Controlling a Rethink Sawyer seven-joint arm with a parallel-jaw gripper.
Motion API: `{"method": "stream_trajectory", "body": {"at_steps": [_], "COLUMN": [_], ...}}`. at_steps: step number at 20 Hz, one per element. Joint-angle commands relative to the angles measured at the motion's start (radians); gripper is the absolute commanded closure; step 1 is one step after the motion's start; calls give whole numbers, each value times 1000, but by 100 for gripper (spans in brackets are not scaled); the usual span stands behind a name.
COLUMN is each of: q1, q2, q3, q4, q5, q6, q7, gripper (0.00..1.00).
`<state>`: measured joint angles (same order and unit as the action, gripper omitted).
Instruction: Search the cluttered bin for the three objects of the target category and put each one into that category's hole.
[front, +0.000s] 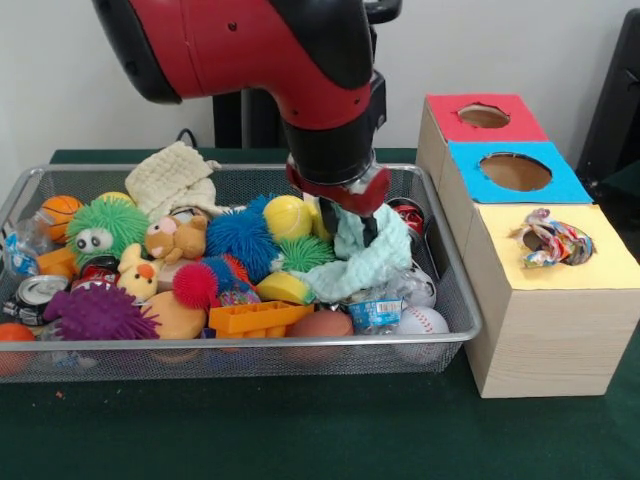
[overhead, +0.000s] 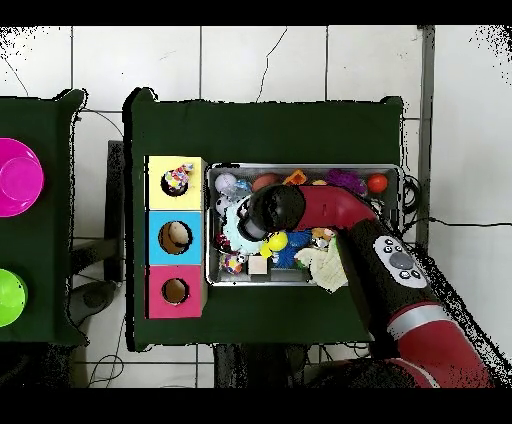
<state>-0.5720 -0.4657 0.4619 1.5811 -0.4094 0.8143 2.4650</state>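
Fingers (front: 362, 222) at mint cloth (front: 365, 262), still in bin (front: 455, 310). Dotted cloth (front: 553, 240) in yellow hole. Cream cloth (front: 172, 172) on bin's far rim. Overhead only: pink bowl (overhead: 17, 177) on 2nd tabletop (overhead: 40, 290). No legible labels.

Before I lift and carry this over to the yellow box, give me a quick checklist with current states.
1. Pincer on the mint-green cloth: ok, cloth bunched at it.
2. Firm hold: cannot tell, tips hidden.
3. Cloth free of the basket: not ok, its lower end lies on the toys.
4. Yellow hole free: not ok, dotted cloth sits in the opening.
5. Cream cloth left: ok, at the basket's back rim.
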Motion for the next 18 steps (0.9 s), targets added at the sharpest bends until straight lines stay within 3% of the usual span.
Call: {"method": "stream_trajectory", "body": {"at_steps": [1,4,9,10,15,18], "q1": [101,117,110,115,150,170], "q2": [176,197,221,216,176,-5], "q3": [-97,-127,-124,-130,-161,-191], "q4": [-9,-15,-43,-41,-54,3], "q5": [-138,-171,-196,-198,-250,-322], "q6": [-49,-79,-81,-82,-57,5], "q7": [-49,-43,-108,-107,-132,-232], "gripper": [0,0,0,100,100,100]}}
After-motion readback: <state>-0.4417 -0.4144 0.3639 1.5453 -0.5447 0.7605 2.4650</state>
